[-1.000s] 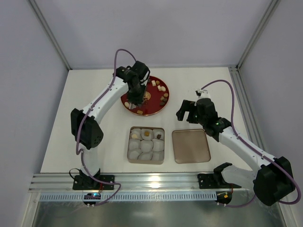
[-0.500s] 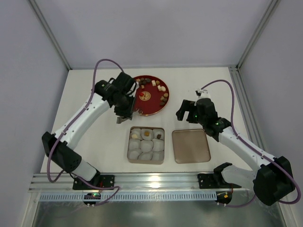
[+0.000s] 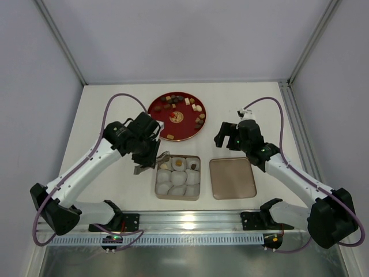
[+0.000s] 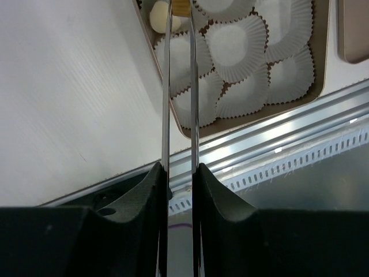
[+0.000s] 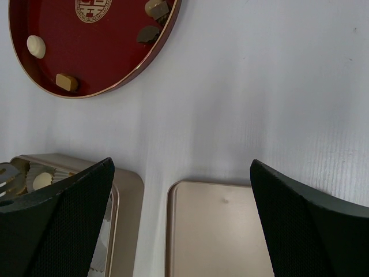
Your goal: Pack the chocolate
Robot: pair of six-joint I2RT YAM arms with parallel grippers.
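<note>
A metal rail (image 3: 190,222) is bolted along the near edge of a white table (image 3: 115,115). Just beyond it, near centre, a shallow box (image 3: 178,197) lined with white paper cups (image 4: 233,46) is set. A flat lid (image 3: 232,178) lies just to its right, apart from it.

The left claw (image 4: 179,173) is clenched on thin metal tongs (image 4: 166,104), whose 2 blades are pressed nearly together. The tongs reach over the box's far-left corner, and a tan piece of chocolate (image 4: 181,6) is seen between their tips. A cream piece lies in the cup just beside them. More pieces sit in the box's far row.

The right claw (image 5: 181,164) is released, its fingers spread wide, and is hung over bare table between the lid and the plate (image 3: 184,130).

The red plate lies far of the box, at centre. Most of the chocolate is scattered on it, chiefly along its far and right rim.

The table is closed in by plain grey walls (image 3: 184,34) on 3 sides.
</note>
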